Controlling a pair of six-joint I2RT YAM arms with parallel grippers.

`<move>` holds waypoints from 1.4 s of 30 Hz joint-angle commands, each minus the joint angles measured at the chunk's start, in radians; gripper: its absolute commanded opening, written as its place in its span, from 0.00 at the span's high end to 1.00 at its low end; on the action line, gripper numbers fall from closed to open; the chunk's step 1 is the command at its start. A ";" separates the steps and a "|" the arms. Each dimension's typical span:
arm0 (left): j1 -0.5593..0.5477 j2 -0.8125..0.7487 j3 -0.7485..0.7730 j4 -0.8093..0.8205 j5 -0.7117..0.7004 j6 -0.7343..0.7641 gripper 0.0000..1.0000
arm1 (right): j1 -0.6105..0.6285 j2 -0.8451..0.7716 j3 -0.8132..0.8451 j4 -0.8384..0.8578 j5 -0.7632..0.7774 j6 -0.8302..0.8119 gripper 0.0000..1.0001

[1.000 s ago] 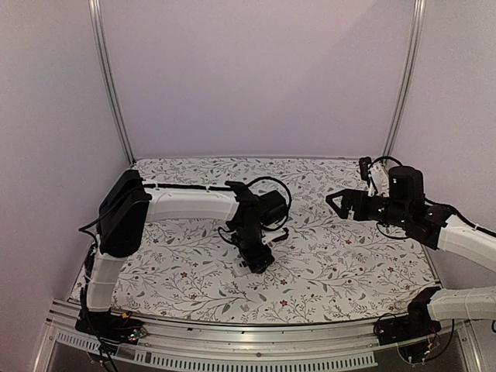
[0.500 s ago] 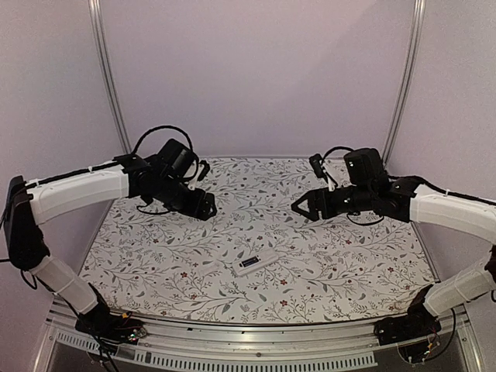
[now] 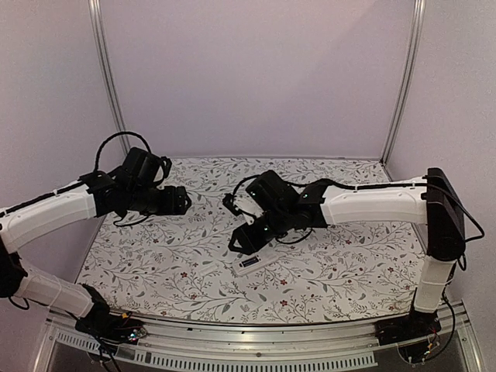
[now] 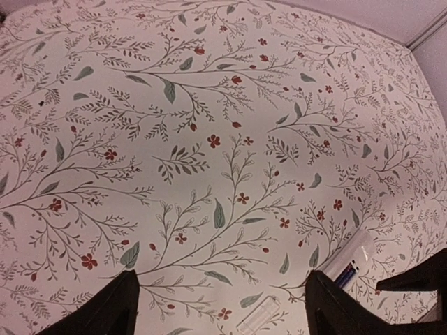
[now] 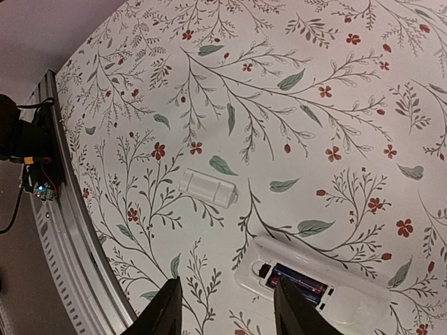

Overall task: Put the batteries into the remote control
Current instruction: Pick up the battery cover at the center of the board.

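The remote control [image 5: 349, 296] lies back side up on the floral table, also seen as the remote control [image 3: 249, 263] in the top view. Its dark recess is uncovered, and the batteries [image 5: 297, 283] lie inside it side by side. My right gripper [image 5: 227, 314] hovers well above the remote's near-left end, open, nothing between its fingers [image 5: 164, 310]. From above, the right gripper [image 3: 242, 242] hangs over the remote. My left gripper [image 3: 180, 200] is raised at the back left, open and empty. In the left wrist view the left gripper [image 4: 227, 310] looks down on the remote control [image 4: 356, 252].
A small flat white cover piece [image 5: 207, 187] lies on the cloth left of the remote, also showing as the cover piece [image 3: 211, 269] and the cover piece [image 4: 257, 315]. The metal rail [image 3: 232, 341] runs along the table's near edge. Frame posts stand at the back corners.
The left arm lifted off the remote and pulled back to the far left. The right arm swung in from the right to above the remote, its jaws narrowing.
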State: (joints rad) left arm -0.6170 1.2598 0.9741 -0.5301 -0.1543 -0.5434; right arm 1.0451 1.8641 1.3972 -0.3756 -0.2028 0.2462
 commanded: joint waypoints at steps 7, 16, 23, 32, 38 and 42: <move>0.020 -0.096 -0.095 0.070 -0.065 -0.048 0.18 | 0.072 0.257 0.237 -0.099 0.052 0.010 0.65; 0.022 -0.118 -0.119 0.085 -0.059 -0.036 0.17 | 0.091 0.380 0.339 -0.137 0.085 0.010 0.71; 0.023 -0.117 -0.127 0.094 -0.054 -0.027 0.17 | 0.092 0.432 0.377 -0.141 0.085 0.017 0.76; 0.025 -0.111 -0.133 0.099 -0.048 -0.020 0.17 | 0.094 0.480 0.422 -0.151 0.085 0.019 0.81; 0.025 -0.106 -0.135 0.104 -0.050 -0.015 0.17 | 0.094 0.512 0.450 -0.172 0.108 0.019 0.85; 0.026 -0.106 -0.138 0.108 -0.044 -0.009 0.15 | 0.094 0.527 0.454 -0.180 0.118 0.022 0.91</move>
State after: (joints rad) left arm -0.6071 1.1561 0.8528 -0.4454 -0.1993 -0.5690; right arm 1.1282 2.3512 1.8313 -0.5247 -0.1139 0.2649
